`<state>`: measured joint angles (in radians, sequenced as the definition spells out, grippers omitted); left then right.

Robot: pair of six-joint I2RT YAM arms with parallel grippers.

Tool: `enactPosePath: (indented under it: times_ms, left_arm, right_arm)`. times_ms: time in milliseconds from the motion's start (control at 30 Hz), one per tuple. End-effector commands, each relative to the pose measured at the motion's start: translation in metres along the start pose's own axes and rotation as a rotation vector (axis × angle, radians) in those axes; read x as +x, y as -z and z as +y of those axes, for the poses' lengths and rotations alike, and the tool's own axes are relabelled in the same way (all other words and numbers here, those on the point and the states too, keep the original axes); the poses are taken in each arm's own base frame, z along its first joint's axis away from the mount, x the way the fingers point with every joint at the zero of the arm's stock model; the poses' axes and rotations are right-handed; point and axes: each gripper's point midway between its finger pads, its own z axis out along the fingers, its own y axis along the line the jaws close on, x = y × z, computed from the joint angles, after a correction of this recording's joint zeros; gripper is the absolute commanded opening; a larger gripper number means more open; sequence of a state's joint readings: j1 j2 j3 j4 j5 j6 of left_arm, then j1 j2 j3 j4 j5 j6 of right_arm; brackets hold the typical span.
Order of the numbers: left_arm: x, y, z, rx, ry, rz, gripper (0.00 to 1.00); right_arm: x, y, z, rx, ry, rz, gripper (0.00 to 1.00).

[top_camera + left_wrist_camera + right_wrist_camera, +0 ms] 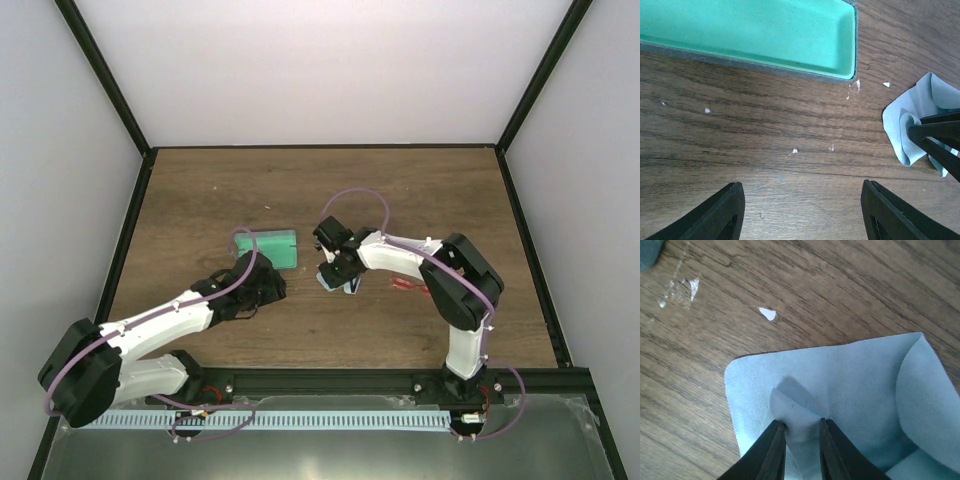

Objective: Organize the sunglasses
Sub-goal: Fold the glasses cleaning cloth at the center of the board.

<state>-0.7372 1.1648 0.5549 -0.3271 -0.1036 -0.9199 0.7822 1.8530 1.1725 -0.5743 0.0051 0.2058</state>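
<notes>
The red sunglasses show only as thin red lines on the table, mostly hidden under my right forearm. The open grey-blue case with its green inside lies left of centre; it also fills the top of the left wrist view. My right gripper is closing on a fold of the light blue cloth, with its fingertips still apart around the fold just above the table. The cloth also shows in the left wrist view. My left gripper is open and empty over bare wood, just in front of the case.
Small white flecks lie on the wood near the case corner. A dark frame borders the table on the left, back and right. The case corner shows in the right wrist view.
</notes>
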Motion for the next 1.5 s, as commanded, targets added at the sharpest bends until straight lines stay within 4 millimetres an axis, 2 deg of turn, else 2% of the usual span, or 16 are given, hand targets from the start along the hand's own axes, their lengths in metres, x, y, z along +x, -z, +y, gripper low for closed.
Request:
enactPosePath:
  times_ms: [0,200,333,533,667,833,1000,1100,1333,1467]
  left_arm:
    - [0.0,0.001,0.004,0.0,0.006,-0.007,0.66]
    - [-0.001,0.001,0.003,-0.001,0.004,-0.009,0.66]
    - [-0.001,0.001,0.002,0.004,0.001,-0.009,0.66]
    - [-0.001,-0.002,0.0,0.01,0.001,-0.005,0.66]
    - [-0.001,-0.003,-0.002,0.015,0.002,-0.003,0.66]
    - [0.0,-0.005,-0.001,0.013,0.0,0.002,0.66]
    - [0.003,-0.007,0.001,0.012,0.004,0.006,0.66]
    - [0.004,-0.008,0.002,0.012,0.007,0.01,0.66]
    - [0.005,-0.012,-0.004,0.029,-0.002,0.021,0.66]
    - [0.002,-0.017,-0.013,0.043,-0.012,0.03,0.66]
  right_arm:
    - [-0.017,0.002,0.003,0.012,0.005,-0.036,0.18]
    - [-0.019,0.008,0.0,0.028,-0.006,-0.051,0.01]
    - [-0.02,0.019,0.002,0.017,-0.012,-0.07,0.01]
    - [-0.01,0.029,0.005,-0.007,-0.026,-0.067,0.01]
    - [0.004,0.033,0.013,-0.029,-0.016,-0.053,0.01]
    - [0.031,0.03,0.025,-0.036,0.004,0.005,0.01]
    - [0.053,0.037,0.038,-0.041,0.02,0.046,0.01]
    - [0.063,0.042,0.041,-0.041,0.021,0.06,0.01]
    - [0.08,0.042,0.034,-0.019,0.028,0.088,0.01]
    - [0.088,0.036,0.046,-0.09,0.038,0.119,0.01]
